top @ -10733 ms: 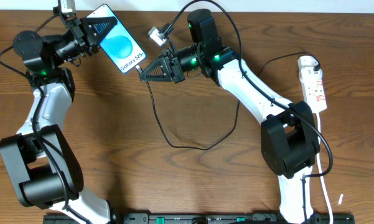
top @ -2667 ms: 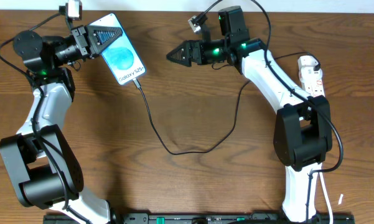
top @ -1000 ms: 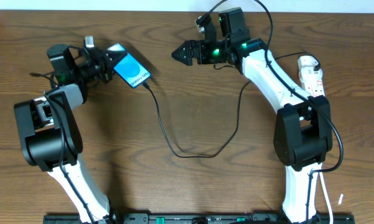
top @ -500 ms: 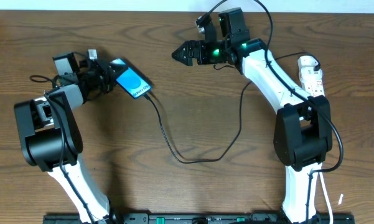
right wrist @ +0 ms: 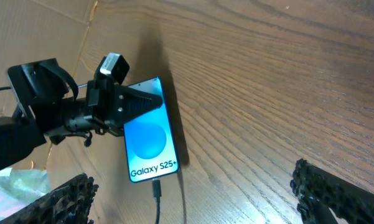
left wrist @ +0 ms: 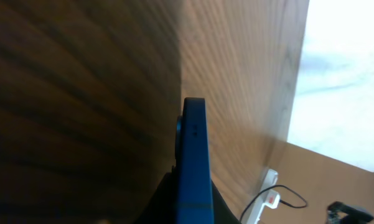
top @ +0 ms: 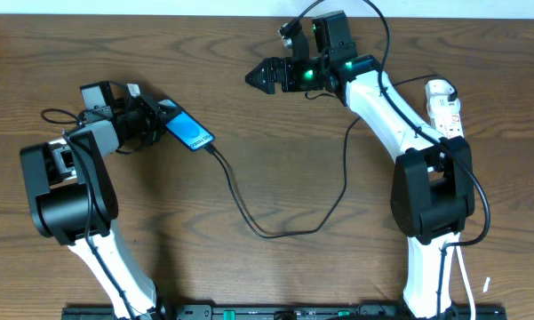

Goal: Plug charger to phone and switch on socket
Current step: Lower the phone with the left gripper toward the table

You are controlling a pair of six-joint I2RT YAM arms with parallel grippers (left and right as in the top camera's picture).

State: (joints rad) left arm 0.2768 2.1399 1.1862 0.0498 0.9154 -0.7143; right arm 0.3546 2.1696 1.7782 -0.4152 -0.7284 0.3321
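The phone [top: 189,134] has a bright blue screen and sits in my left gripper [top: 167,122], which is shut on its upper end, low over the table's left part. In the left wrist view the phone [left wrist: 194,158] shows edge-on between the dark fingers [left wrist: 165,205]. The black charger [top: 271,231] is plugged into the phone's lower end and loops across the table. My right gripper [top: 259,76] hangs open at the back middle; its view shows the phone [right wrist: 150,142], the charger tip [right wrist: 157,188] in its port and my left gripper [right wrist: 127,99]. The white socket [top: 446,111] lies far right.
The socket's white cord [top: 465,258] runs down the right side behind the right arm's base. In the left wrist view the socket [left wrist: 261,208] appears far off with a plug on it. Brown cardboard [right wrist: 43,31] lies past the table's edge.
My left gripper has carried the phone toward the front and lower, dragging the charger's loop with it. The right arm has moved away from the phone and lower, and its gripper has opened.
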